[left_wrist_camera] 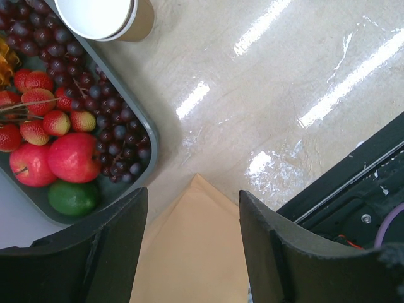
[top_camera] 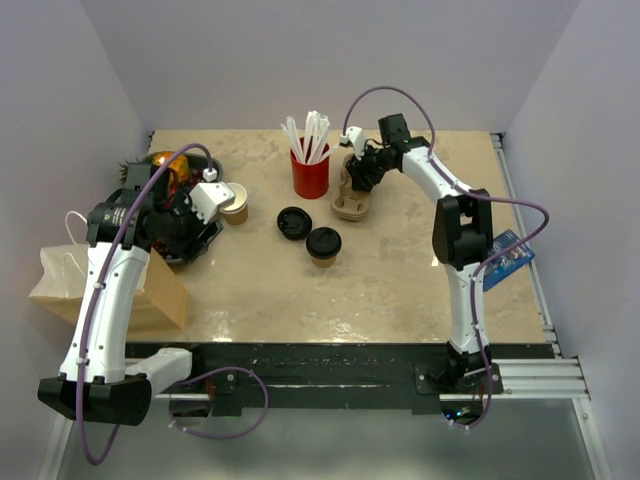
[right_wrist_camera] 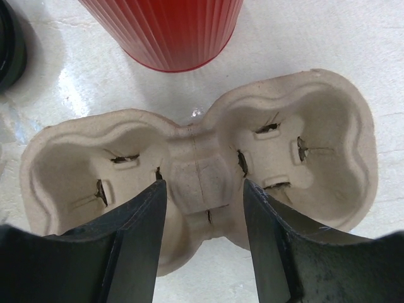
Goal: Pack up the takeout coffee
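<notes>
The takeout coffee (top_camera: 323,243), a short tan cup with a black lid, stands at mid-table, apart from both grippers. A two-cup pulp carrier (top_camera: 352,197) lies right of the red straw cup (top_camera: 311,172). My right gripper (top_camera: 362,176) hovers over the carrier; in the right wrist view the carrier (right_wrist_camera: 303,145) fills the frame. The right gripper (right_wrist_camera: 205,202) is open there, its fingers either side of the carrier's middle ridge. My left gripper (top_camera: 192,228) is open and empty at the far left, above a corner of the paper bag (left_wrist_camera: 196,252) in the left wrist view.
A loose black lid (top_camera: 292,222) lies beside the coffee. A lidless tan cup (top_camera: 234,203) stands by the grey fruit tray (left_wrist_camera: 149,136). The kraft paper bag (top_camera: 100,285) stands at the left front. A blue packet (top_camera: 505,257) lies at the right edge.
</notes>
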